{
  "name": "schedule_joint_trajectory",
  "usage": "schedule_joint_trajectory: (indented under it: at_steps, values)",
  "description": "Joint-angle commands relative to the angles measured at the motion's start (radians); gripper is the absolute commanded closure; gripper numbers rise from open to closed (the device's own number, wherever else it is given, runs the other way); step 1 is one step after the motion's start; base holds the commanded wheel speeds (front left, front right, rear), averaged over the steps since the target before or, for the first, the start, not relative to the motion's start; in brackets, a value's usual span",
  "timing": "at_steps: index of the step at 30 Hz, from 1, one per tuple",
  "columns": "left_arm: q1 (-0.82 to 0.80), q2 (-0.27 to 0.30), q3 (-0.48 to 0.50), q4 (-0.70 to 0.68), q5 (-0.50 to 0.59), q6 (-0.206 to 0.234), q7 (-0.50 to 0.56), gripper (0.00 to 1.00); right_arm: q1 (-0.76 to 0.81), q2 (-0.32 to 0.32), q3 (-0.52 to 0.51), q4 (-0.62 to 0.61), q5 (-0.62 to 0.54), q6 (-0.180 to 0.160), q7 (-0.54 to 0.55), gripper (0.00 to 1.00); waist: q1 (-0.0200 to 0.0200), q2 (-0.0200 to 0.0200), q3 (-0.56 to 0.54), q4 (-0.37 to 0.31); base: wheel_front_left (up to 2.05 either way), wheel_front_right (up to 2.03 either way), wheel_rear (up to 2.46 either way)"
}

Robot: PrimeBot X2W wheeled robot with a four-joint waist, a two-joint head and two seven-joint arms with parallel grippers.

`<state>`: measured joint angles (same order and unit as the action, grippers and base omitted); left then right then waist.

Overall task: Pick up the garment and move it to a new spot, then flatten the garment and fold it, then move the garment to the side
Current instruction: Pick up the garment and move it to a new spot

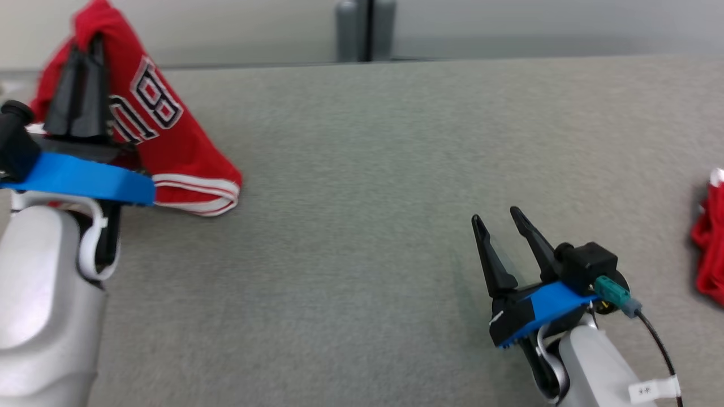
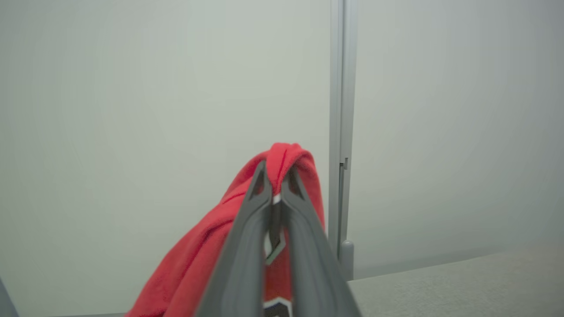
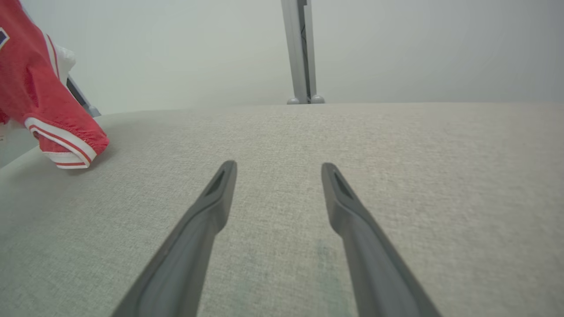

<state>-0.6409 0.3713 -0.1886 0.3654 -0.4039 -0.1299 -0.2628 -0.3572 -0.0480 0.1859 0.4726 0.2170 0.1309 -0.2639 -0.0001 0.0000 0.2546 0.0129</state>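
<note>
Rightward, wide tabletop (image 1: 373, 237) beyond garment (image 1: 186, 158) hem

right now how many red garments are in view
2: a jersey hangs from the left gripper, far left; another garment lies at the table's right edge, cut off. More may be hidden.

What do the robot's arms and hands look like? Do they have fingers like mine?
Each hand, the left gripper and the right gripper, has just two long, pointy dark fingers on a bright blue bracket. The forearms are smooth, shiny silver-white. A green plug with a thin black cable sits by the right wrist, with a little white label on it.
</note>
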Motion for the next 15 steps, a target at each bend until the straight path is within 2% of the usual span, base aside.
schedule_joint_trajectory:
  at_steps: [1, 8, 12, 15]
  values:
    - [0.006, -0.015, -0.024, -0.037, 0.001, -0.001, -0.003, 1.0, 0.025, -0.005, 0.005, -0.007, 0.007, 0.0, -0.001, 0.0, 0.0001, 0.0, -0.057, -0.083, 0.0, 0.0, 0.0]
    - [0.032, -0.122, -0.161, -0.161, -0.018, -0.001, -0.003, 1.0, 0.077, -0.004, 0.002, -0.013, 0.017, 0.0, -0.001, 0.0, 0.0001, 0.0, -0.101, -0.192, 0.0, 0.0, 0.0]
    - [0.058, -0.178, -0.23, -0.198, -0.025, -0.001, -0.003, 1.0, 0.098, -0.004, -0.003, -0.015, 0.019, 0.0, -0.001, 0.0, 0.0001, 0.0, -0.121, -0.224, 0.0, 0.0, 0.0]
    - [0.088, -0.203, -0.248, -0.174, -0.024, -0.001, -0.003, 1.0, 0.108, -0.004, -0.008, -0.019, 0.019, 0.0, -0.001, 0.0, 0.0001, 0.0, -0.126, -0.233, 0.0, 0.0, 0.0]
